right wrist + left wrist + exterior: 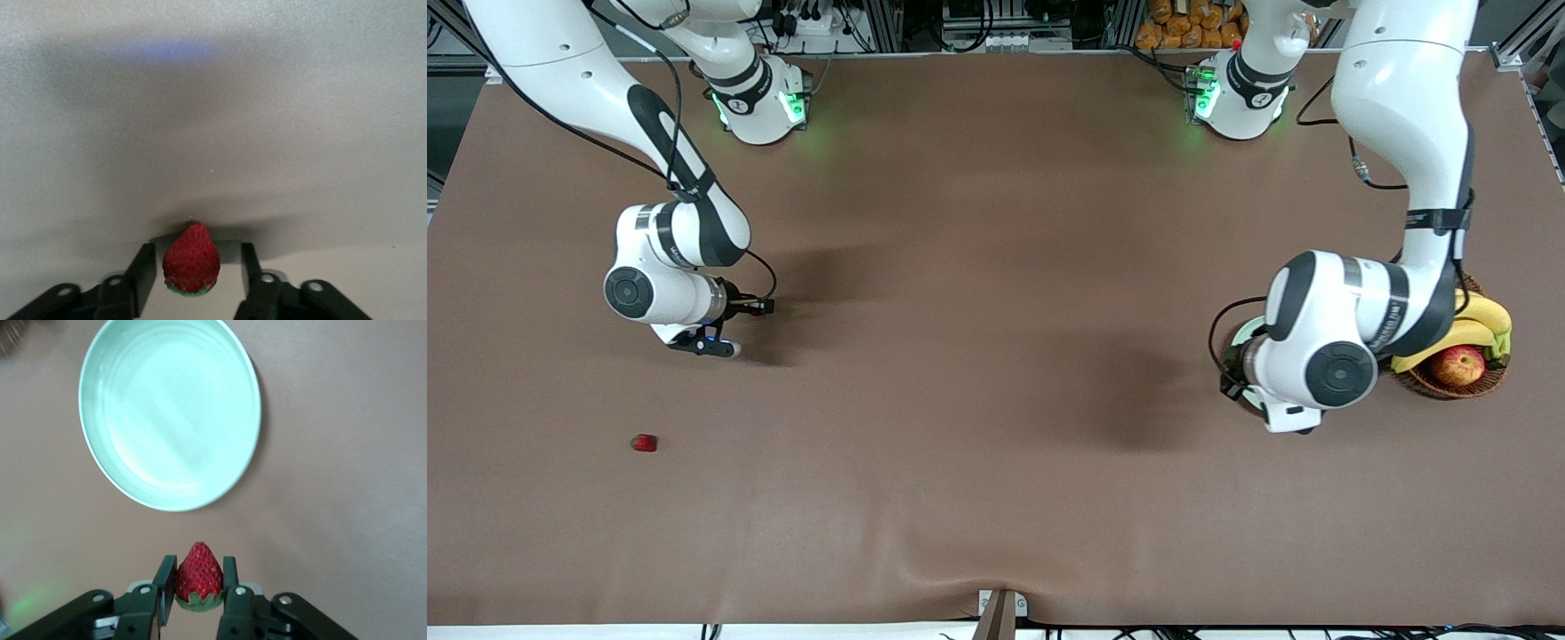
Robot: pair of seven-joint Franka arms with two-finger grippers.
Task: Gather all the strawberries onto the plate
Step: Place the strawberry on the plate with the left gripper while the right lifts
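1. One strawberry (198, 577) sits pinched between the fingers of the left tool (197, 590), red tip pointing out and green cap toward the wrist; the tool is clamped on it in the air, just short of the plate's rim.
2. The plate (100, 457), pale mint green and glossy, lies on the brown worktop (978, 373) at the left arm's end; in the front view only slivers of it (1238, 335) show beneath the left arm's wrist.
3. A second strawberry (191, 260) stands between the fingers of the right tool (193, 273), low over the worktop at the right arm's end. A gap shows on each side of the berry, so the fingers are apart and not pressing on it.
4. A third strawberry (643, 443) lies alone on the worktop at the right arm's end, nearer to the front camera than the right tool (716, 345).
5. A brown wicker basket (1458, 388) rests beside the plate at the left arm's end, holding bananas (1480, 320) and a red-yellow apple (1458, 364), partly covered by the left arm.
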